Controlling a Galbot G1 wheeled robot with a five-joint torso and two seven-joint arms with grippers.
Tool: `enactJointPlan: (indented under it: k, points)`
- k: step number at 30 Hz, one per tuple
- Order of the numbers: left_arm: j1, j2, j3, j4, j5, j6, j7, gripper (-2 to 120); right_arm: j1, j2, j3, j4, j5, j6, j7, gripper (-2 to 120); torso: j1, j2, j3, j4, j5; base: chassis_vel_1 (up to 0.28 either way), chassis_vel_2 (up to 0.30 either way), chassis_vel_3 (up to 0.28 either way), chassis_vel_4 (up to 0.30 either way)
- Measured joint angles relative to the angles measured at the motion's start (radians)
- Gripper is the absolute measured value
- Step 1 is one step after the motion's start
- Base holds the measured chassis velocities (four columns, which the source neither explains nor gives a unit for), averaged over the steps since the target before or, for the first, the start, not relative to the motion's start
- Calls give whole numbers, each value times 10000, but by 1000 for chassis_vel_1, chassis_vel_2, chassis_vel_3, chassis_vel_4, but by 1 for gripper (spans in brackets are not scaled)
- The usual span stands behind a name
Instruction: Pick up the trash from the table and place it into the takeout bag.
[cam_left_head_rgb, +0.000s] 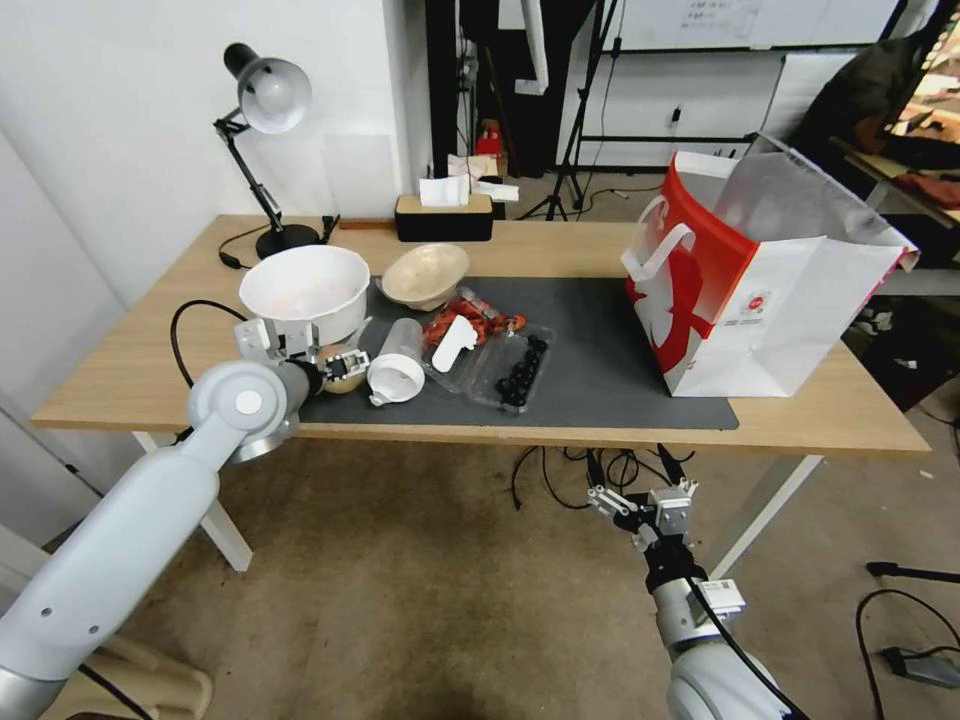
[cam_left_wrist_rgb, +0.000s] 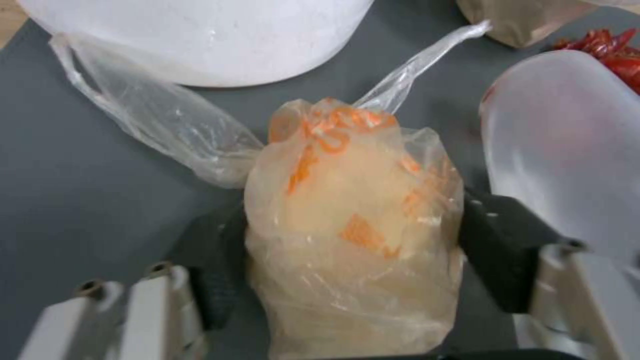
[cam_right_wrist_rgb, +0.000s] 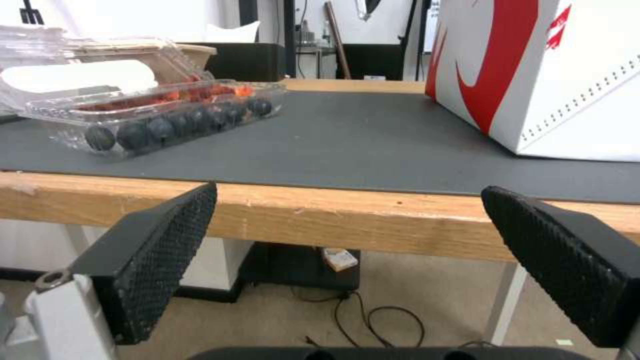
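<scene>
Nearest, below the table's (cam_left_head_rgb: 120, 385) front edge, the right gripper (cam_left_head_rgb: 640, 505) hangs idle with its jaws spread wide and empty. On the near left corner of the dark mat (cam_left_head_rgb: 600, 350), the left gripper (cam_left_wrist_rgb: 347, 250) has its two black pads on either side of the beige lump (cam_left_wrist_rgb: 353, 235), which is wrapped in thin clear film with orange print; the pads appear to press the wrapping, though the contact itself is partly hidden by plastic. The worry is that the jaws bite only loose film, so the lump could slide out when raised. A twisted tail of the film (cam_left_wrist_rgb: 153, 120) trails toward the big white bowl (cam_left_head_rgb: 305, 285) just behind, and could drag or catch there. The clear plastic cup (cam_left_head_rgb: 397, 362) lies on its side just right of the gripper and might get nudged and roll. Farther right sit the clamshell tray of dark berries (cam_left_head_rgb: 513, 370) and red wrappers (cam_left_head_rgb: 470, 318), the tan bowl (cam_left_head_rgb: 425, 275) behind them. The takeout bag (cam_left_head_rgb: 740, 280) stands open well apart at the far right, so a weak hold has time to fail.
</scene>
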Motion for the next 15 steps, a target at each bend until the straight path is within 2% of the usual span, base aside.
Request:
enactJointPlan:
  k: [3, 4, 7, 8, 11, 13, 15]
  points:
    - [-24, 6, 13, -1, 27, -46, -2, 55, 17, 12, 0, -31, 2, 2, 4, 100, 0, 0, 0, 0, 0, 0, 0, 0, 0]
    - [-24, 6, 13, -1, 27, -46, -2, 55, 17, 12, 0, -31, 2, 2, 4, 100, 0, 0, 0, 0, 0, 0, 0, 0, 0]
    - [-33, 40, 14, -19, 46, -96, -14, 40, 29, 23, 0, -40, 3, 5, 6, 100, 0, 0, -1, 0, 0, 0, 0, 0, 0]
    - [-33, 40, 14, -19, 46, -96, -14, 40, 29, 23, 0, -40, 3, 5, 6, 100, 0, 0, -1, 0, 0, 0, 0, 0, 0]
    - [0, 121, -4, -173, 84, -175, -15, 24, 39, 39, -5, -46, 3, 6, 7, 100, 0, 0, 0, 0, 0, 0, 0, 0, 0]
    - [18, 138, -23, -220, 91, -191, -15, 23, 41, 42, -6, -45, 3, 6, 7, 100, 0, 0, 0, 0, 0, 0, 0, 0, 0]
    - [86, 189, -102, -388, 133, -238, -11, 14, 46, 52, -14, -46, 0, 5, 7, 100, 0, 0, 0, 0, 0, 0, 0, 0, 0]
